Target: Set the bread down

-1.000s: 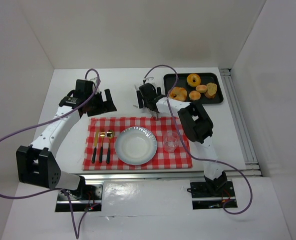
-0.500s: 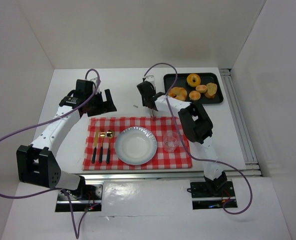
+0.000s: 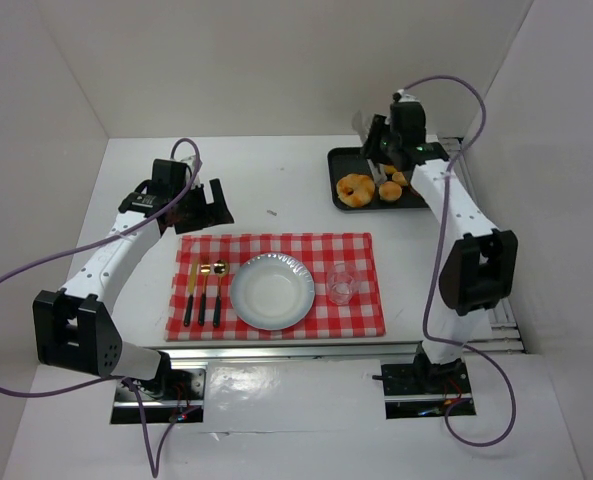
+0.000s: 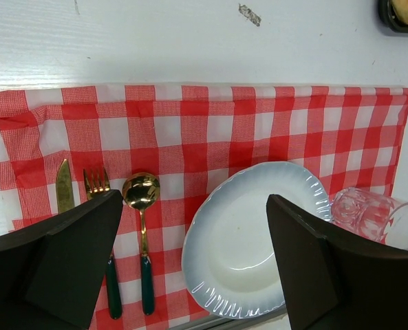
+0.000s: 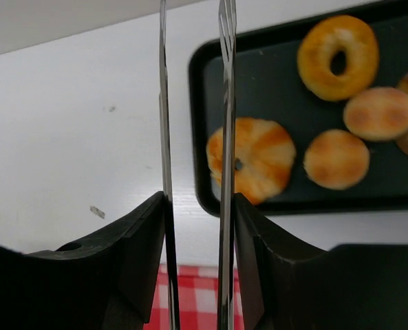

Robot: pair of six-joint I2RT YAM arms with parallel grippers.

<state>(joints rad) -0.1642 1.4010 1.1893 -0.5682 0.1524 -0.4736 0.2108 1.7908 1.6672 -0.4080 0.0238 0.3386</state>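
The right claw [image 5: 197, 199] was clamped on thin metal tongs [image 5: 224, 103]. Their blades stood slightly apart with nothing between them, over the left rim of the black tray [image 5: 286, 89] at the far right corner of the worktop [image 3: 266, 180], where a browned round bun [image 5: 259, 148] lay ungripped among other bread. The left claw [image 4: 195, 206] hung with its jaws wide apart above the far left corner of the checked cloth [image 3: 276, 245] by the near edge. The step in hand looked like the reach for bread, and the next move would probably call for lowering the blades around one bun, squeezing, and carrying it to the plate.

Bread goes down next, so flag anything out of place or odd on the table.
A small dark scrap lies on the bare table beyond the checked cloth, whose far left corner looks creased. Nothing else stands out.
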